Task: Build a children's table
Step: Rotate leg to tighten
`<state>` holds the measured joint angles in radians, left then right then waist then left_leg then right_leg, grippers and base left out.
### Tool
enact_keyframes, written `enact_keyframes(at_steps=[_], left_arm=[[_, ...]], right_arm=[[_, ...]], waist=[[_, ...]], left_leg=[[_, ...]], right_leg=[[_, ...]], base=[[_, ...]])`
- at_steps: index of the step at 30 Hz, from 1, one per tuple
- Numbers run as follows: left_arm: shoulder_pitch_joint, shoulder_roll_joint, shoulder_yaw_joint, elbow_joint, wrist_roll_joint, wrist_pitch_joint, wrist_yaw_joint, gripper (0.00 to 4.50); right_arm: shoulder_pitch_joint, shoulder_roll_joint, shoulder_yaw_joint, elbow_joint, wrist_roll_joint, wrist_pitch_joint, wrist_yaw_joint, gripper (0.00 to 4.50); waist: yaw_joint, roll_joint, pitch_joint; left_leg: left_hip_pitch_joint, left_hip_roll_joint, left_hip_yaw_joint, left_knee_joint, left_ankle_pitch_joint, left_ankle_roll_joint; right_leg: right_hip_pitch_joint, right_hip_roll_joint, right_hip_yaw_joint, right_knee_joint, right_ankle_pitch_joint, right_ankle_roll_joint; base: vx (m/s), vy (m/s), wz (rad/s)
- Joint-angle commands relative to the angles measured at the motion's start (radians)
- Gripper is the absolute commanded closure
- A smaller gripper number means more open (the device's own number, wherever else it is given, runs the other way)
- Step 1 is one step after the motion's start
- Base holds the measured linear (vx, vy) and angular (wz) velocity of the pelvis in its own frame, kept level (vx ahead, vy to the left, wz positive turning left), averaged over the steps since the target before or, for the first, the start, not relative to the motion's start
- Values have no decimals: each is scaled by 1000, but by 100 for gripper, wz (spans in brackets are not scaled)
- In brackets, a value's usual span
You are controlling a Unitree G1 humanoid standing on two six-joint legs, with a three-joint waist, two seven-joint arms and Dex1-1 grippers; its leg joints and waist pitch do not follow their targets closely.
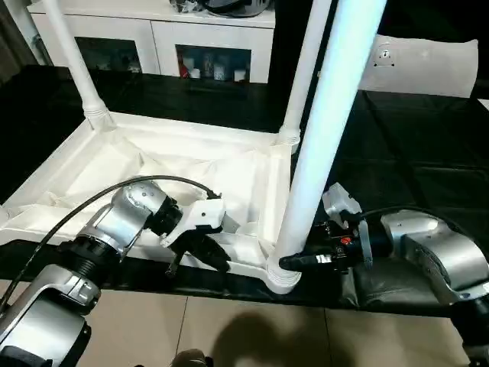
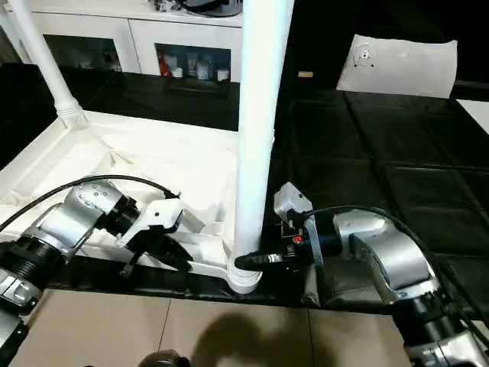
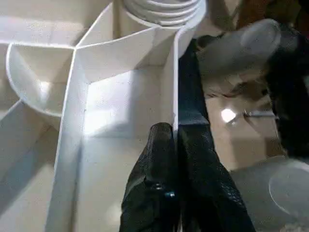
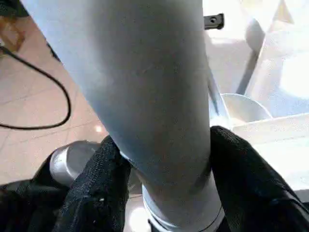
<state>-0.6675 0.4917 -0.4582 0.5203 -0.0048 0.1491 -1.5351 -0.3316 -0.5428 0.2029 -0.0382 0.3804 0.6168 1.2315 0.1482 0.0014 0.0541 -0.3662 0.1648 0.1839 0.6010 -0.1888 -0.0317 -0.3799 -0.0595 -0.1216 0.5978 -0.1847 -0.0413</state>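
Three upright legs [image 1: 325, 130] in one upturned tabletop [image 1: 92, 164], two hands [image 1: 294, 262] alongside.

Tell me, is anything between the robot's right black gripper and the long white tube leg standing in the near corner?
Nothing visible. The right gripper has its black fingers on either side of the long white tapered tube leg, just above the round corner socket of the white plastic table top.

Tabletop [image 1: 191, 164] inverted on bench; legs [image 1: 325, 130] upright in corners; cabinet [image 1: 206, 46] behind.
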Motion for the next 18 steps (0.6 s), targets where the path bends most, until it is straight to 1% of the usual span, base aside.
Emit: enact_keyframes(at_steps=[1,2,3,4,5,6,7,8,9,10,11,12,13,14,15,16,17,18], left_arm=[[-9,-44,14,-15,-2,22,69,450],[-8,-81,39,-19,-9,82,143,450],[-12,-111,56,-19,-5,121,211,450],[-14,-123,61,-17,-1,132,238,450],[-14,-123,61,-17,-1,132,238,450],[-21,-164,84,-9,7,182,326,450],[-26,-183,95,-3,14,199,371,450],[-32,-203,107,6,18,218,416,450],[-41,-230,127,14,18,248,473,450],[-41,-230,127,14,18,248,473,450],[-49,-255,145,21,16,277,526,450],[-64,-304,185,23,18,326,628,450],[-64,-305,186,23,18,326,628,450],[-72,-320,201,27,20,334,667,450],[-82,-330,210,31,30,335,697,450],[-82,-330,210,31,31,335,697,450],[-88,-330,213,27,37,332,699,450],[-90,-329,214,25,36,329,697,450]], right_arm=[[5,38,14,-43,52,36,-24,241],[4,104,1,-26,3,40,-158,241],[-7,171,-16,0,-39,53,-287,241],[-14,200,-25,12,-54,60,-339,241],[-14,200,-25,12,-54,60,-339,241],[-35,288,-65,50,-84,75,-485,243],[-44,319,-78,64,-93,82,-538,245],[-53,344,-85,76,-107,85,-586,246],[-62,376,-93,83,-122,104,-644,246],[-62,376,-93,83,-122,104,-644,246],[-72,407,-101,91,-134,114,-694,247],[-94,484,-118,115,-166,130,-805,247],[-94,484,-118,115,-166,130,-805,247],[-100,505,-111,124,-181,112,-830,247],[-103,521,-98,130,-196,74,-841,247],[-103,522,-98,130,-196,73,-841,215],[-101,532,-105,129,-200,54,-849,215],[-100,536,-112,128,-200,46,-853,182]], waist=[[-9,-2,-64],[-14,-3,-62],[-17,-2,-60],[-27,-6,-55],[-30,-6,-55],[-37,-9,-55],[-51,3,-51],[-62,-2,-53],[-72,-3,-55],[-74,-1,-56],[-76,-2,-59],[-87,0,-62],[-90,0,-63],[-90,-2,-64],[-87,-2,-65],[-85,-2,-65],[-80,-2,-70],[-79,3,-74]], left_leg=[[24,90,-35,-71,-171,24],[23,87,-35,-72,-189,10],[25,87,-38,-74,-198,2],[28,82,-41,-74,-233,-15],[31,80,-43,-74,-248,-22],[31,74,-43,-72,-257,-22],[35,75,-45,-73,-273,-31],[39,75,-50,-74,-301,-37],[35,80,-50,-77,-290,-33],[33,80,-51,-79,-282,-31],[33,80,-51,-79,-276,-28],[25,82,-48,-79,-230,-22],[25,81,-47,-78,-218,-24],[23,76,-43,-75,-200,-14],[24,74,-42,-74,-189,-6],[21,74,-39,-73,-163,7],[17,74,-38,-72,-125,20],[14,77,-39,-72,-84,33]], right_leg=[[40,-126,79,-88,-339,-120],[41,-127,78,-94,-388,-107],[37,-127,77,-95,-404,-107],[34,-126,70,-104,-471,-93],[35,-127,67,-109,-507,-82],[39,-130,65,-117,-552,-56],[30,-127,64,-118,-564,-62],[36,-128,57,-128,-585,-47],[39,-128,63,-121,-537,-55],[40,-126,63,-119,-513,-64],[42,-126,65,-117,-487,-69],[43,-124,74,-102,-386,-104],[42,-125,75,-99,-363,-118],[45,-126,75,-99,-346,-126],[47,-127,76,-100,-338,-125],[48,-127,79,-97,-315,-126],[53,-124,79,-90,-263,-127],[56,-122,80,-79,-190,-139]], base=[[0,0,0],[0,0,0],[0,0,0],[0,0,0],[0,0,0],[0,0,0],[0,0,0],[0,0,0],[0,0,0],[0,0,0],[0,0,0],[0,0,0],[0,0,0],[0,0,0],[0,0,0],[0,0,0],[0,0,0],[0,0,0]])
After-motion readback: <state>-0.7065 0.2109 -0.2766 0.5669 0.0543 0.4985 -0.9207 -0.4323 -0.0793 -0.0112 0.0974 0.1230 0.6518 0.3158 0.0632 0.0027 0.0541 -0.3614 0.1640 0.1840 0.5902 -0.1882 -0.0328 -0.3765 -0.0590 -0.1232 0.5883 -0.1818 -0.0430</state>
